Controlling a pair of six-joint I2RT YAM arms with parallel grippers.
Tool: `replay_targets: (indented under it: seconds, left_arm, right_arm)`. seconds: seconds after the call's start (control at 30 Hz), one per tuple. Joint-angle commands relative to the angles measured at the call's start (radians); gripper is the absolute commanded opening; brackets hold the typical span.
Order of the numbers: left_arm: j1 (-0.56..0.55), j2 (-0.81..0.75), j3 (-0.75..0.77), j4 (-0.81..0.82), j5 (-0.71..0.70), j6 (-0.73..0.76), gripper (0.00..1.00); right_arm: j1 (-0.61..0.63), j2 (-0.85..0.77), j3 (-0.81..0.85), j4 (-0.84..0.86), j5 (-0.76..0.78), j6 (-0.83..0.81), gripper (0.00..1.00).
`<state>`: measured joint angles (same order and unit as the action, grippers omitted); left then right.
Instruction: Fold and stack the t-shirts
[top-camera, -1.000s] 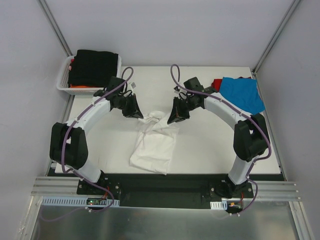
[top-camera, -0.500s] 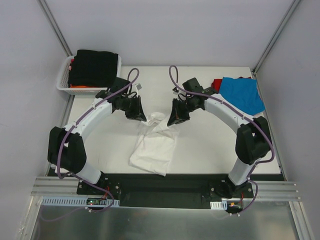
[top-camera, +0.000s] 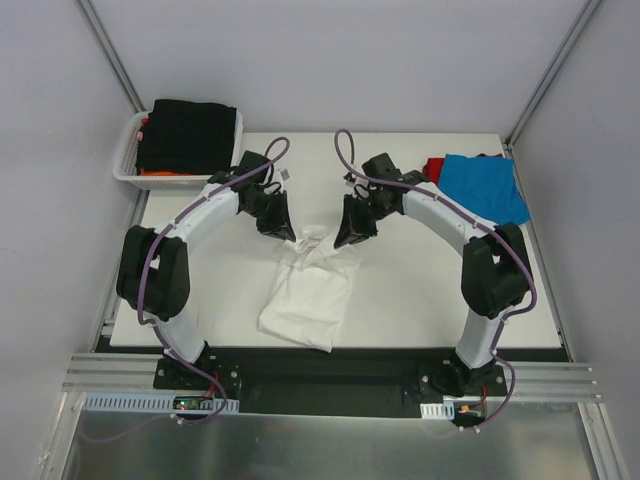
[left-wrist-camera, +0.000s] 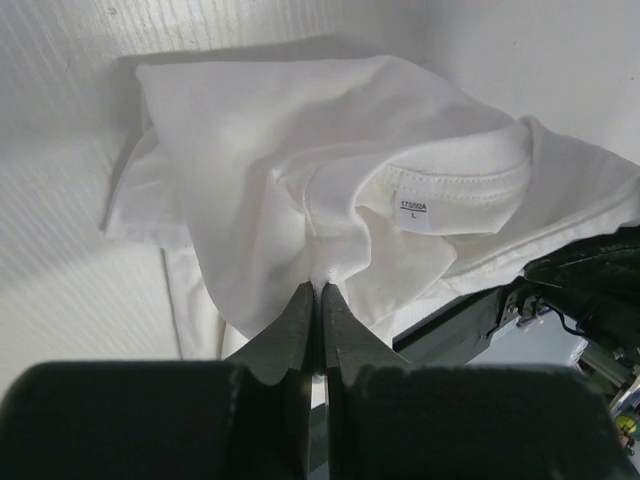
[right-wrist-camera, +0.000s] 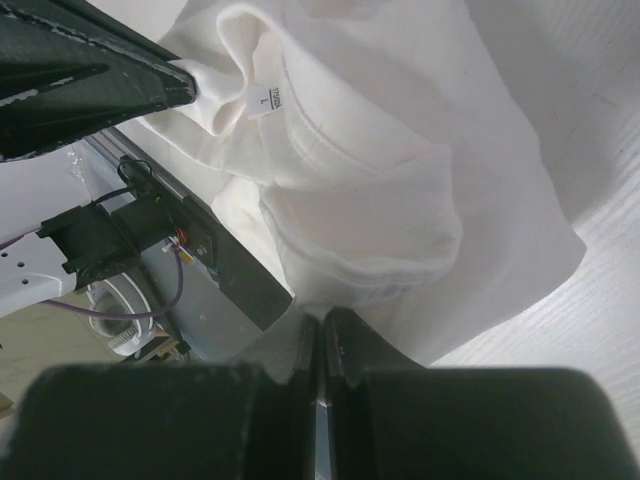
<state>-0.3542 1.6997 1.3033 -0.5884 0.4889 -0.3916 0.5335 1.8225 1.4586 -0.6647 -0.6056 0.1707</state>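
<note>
A crumpled white t-shirt lies in the middle of the table, its collar end lifted toward the far side. My left gripper is shut on a fold of it next to the collar, whose size label shows. My right gripper is shut on the shirt's other shoulder edge. A bright blue t-shirt lies at the table's far right over a red one. Black and orange t-shirts sit folded in the basket.
A white lattice basket stands at the far left corner beside the table. Grey walls close in the back and sides. The black rail with both arm bases runs along the near edge.
Both grippers have held the white shirt's collar end almost in place. The left arm's elbow has swung inward and away from the near edge.
</note>
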Motion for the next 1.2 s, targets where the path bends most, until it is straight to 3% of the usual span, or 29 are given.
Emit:
replay_targets:
  seconds: [0.0, 0.17, 0.4, 0.9, 1.07, 1.17]
  left_arm:
    - [-0.006, 0.054, 0.057, -0.011, 0.02, 0.049, 0.0]
    - [-0.006, 0.043, -0.021, -0.004, 0.031, 0.066, 0.0]
    - [-0.005, -0.13, -0.108, -0.019, 0.036, 0.068, 0.0]
    - [-0.005, -0.071, -0.124, -0.021, 0.016, 0.083, 0.0]
    - [-0.005, -0.054, -0.141, -0.019, 0.01, 0.088, 0.0]
    - [-0.003, -0.035, -0.15, -0.021, 0.01, 0.091, 0.0]
  right_arm:
    - [-0.013, 0.006, 0.049, 0.007, 0.006, -0.013, 0.01]
    - [-0.013, -0.026, 0.013, 0.005, 0.003, 0.001, 0.01]
    - [-0.001, -0.129, -0.078, -0.027, -0.005, 0.007, 0.01]
    - [0.04, -0.055, -0.141, -0.038, -0.002, -0.037, 0.01]
    - [0.048, -0.057, -0.156, -0.059, 0.012, -0.039, 0.16]
    - [0.049, -0.065, -0.167, -0.072, 0.024, -0.037, 0.38]
